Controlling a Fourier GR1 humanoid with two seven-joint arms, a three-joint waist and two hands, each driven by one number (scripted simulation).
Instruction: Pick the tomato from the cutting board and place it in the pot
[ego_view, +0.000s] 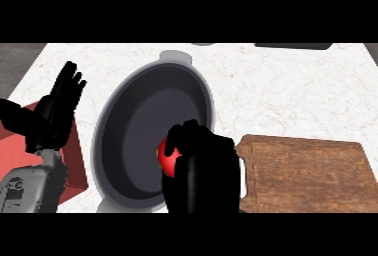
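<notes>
Just inside the near right rim: tomato held over the pot.

The right hand (203, 165) is curled round the tomato (167, 159), which shows only as a red patch at the hand's left side. Hand and fruit hang over the near right part of the pot (111, 115), close to its rim. The cutting board (310, 175) lies just right of the pot. The left hand (59, 110) rests at the left edge, spread with fingers up, over a red box. The height above the pot floor cannot be told. Likely hazards are these: released this near the rim, the round tomato may strike the wall, bounce or roll, and end on the counter (295, 90). Opening fingers could also nudge it rimward.
</notes>
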